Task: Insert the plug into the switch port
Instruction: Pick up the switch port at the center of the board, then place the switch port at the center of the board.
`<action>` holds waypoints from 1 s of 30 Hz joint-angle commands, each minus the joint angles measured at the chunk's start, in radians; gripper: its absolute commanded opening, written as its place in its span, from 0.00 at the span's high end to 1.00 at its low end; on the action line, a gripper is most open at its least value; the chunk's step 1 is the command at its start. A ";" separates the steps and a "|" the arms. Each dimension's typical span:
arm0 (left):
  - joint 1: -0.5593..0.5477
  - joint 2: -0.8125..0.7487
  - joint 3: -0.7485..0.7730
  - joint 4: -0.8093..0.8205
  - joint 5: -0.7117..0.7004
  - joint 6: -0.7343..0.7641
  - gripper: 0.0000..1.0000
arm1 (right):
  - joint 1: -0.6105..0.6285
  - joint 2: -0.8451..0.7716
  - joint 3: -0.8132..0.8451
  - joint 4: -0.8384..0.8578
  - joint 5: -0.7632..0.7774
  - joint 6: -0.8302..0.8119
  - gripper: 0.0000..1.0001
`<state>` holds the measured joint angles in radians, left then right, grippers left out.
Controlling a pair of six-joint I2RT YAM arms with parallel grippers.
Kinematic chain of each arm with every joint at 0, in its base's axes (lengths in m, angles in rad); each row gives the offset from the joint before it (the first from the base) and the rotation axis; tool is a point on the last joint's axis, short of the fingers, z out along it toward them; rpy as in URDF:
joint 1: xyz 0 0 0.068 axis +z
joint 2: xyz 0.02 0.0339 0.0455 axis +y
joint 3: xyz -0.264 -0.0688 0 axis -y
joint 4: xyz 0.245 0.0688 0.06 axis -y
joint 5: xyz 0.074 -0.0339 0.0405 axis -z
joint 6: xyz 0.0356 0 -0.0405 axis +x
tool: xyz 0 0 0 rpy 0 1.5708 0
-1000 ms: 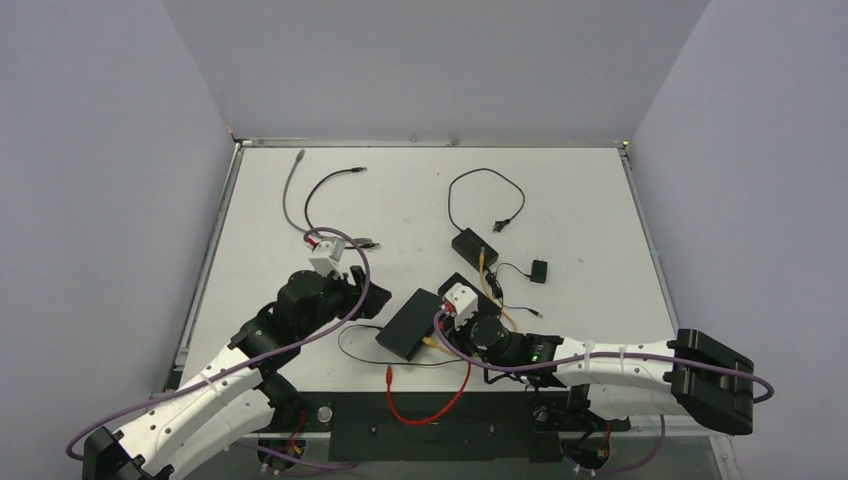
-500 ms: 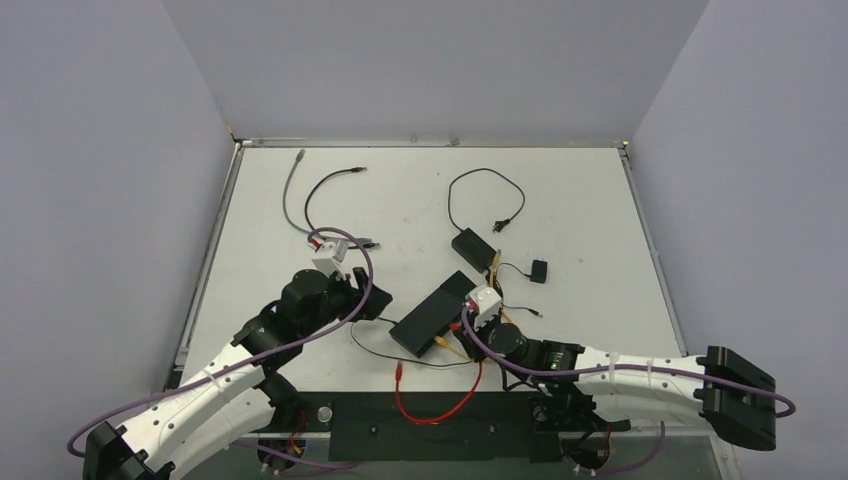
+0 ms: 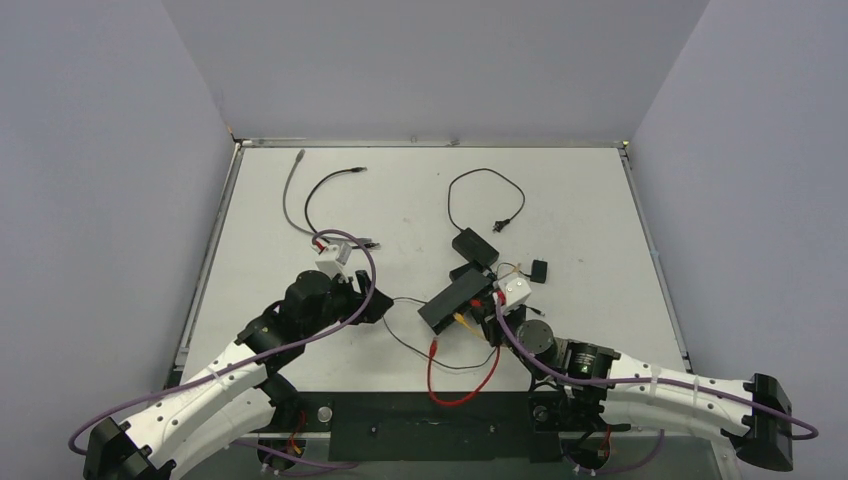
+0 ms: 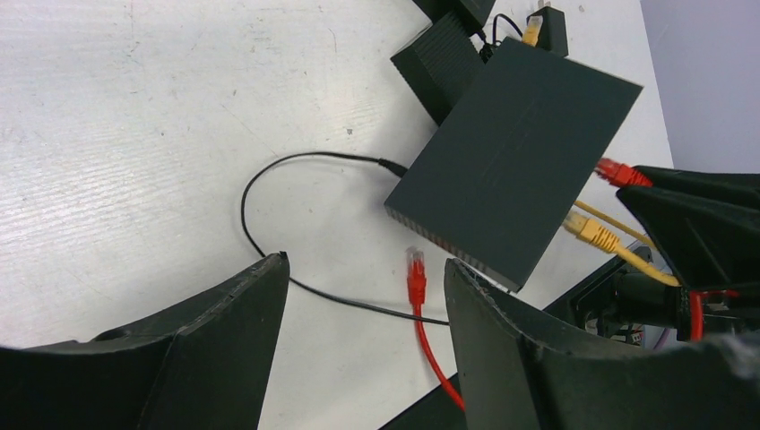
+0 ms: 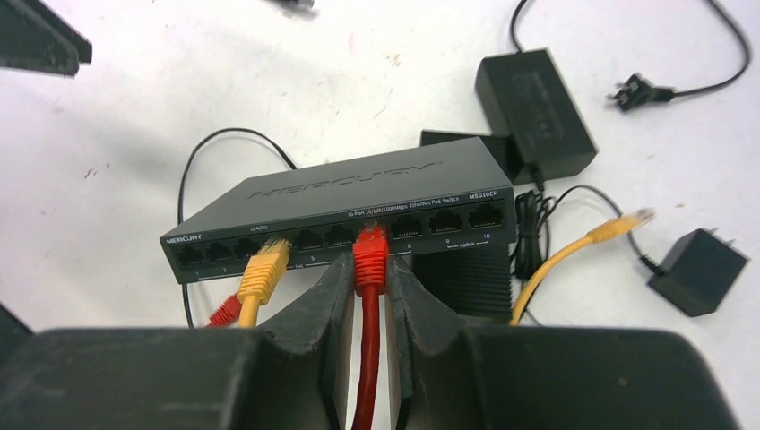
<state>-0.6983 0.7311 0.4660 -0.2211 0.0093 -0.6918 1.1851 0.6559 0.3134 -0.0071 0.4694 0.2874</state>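
The black switch [image 5: 341, 210] hangs above the white table with its port row facing my right gripper [image 5: 369, 266]. That gripper is shut on a red plug [image 5: 370, 255], whose tip sits at the mouth of a middle port; I cannot tell how deep it is. A yellow plug [image 5: 264, 269] sits in a port further left. From above, the switch [image 3: 455, 298] is between both arms. My left gripper [image 4: 366, 264] hovers open to its left, holding nothing. The red cable's other plug [image 4: 416, 269] lies loose on the table in front of the switch.
A black power adapter [image 3: 474, 245] with its cord lies just behind the switch. A small black wall plug [image 3: 539, 270] and a loose yellow plug [image 5: 627, 222] lie to the right. A thin black wire [image 4: 260, 179] loops left of the switch. Grey and black cables [image 3: 290, 190] lie at back left.
The switch and my right gripper with the red plug have moved right and away from the table's front edge. The red cable trailed along. My left gripper barely moved.
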 commanded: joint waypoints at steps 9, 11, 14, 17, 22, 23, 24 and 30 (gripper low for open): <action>0.009 0.003 -0.007 0.066 0.017 0.017 0.38 | -0.049 -0.025 0.177 0.103 0.222 -0.152 1.00; 0.011 0.003 -0.009 0.069 0.019 0.017 0.38 | -0.090 -0.015 0.192 0.108 0.218 -0.158 1.00; 0.011 0.003 -0.012 0.074 0.024 0.019 0.38 | -0.211 0.016 0.213 0.142 0.159 -0.158 1.00; 0.015 0.001 -0.013 0.074 0.026 0.024 0.38 | -0.325 0.062 0.237 0.182 0.075 -0.147 1.00; 0.020 -0.002 -0.014 0.069 0.030 0.034 0.38 | -0.471 0.164 0.288 0.260 -0.042 -0.135 1.00; 0.021 -0.004 -0.015 0.068 0.030 0.036 0.38 | -0.485 0.195 0.294 0.272 -0.067 -0.135 1.00; 0.024 -0.005 -0.015 0.065 0.030 0.039 0.38 | -0.511 0.210 0.305 0.298 -0.090 -0.133 1.00; 0.033 -0.009 -0.015 0.060 0.038 0.049 0.38 | -0.624 0.369 0.375 0.380 -0.170 -0.119 1.00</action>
<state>-0.6754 0.7341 0.4477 -0.2054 0.0319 -0.6674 0.6262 0.9684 0.5777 0.1280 0.3801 0.1429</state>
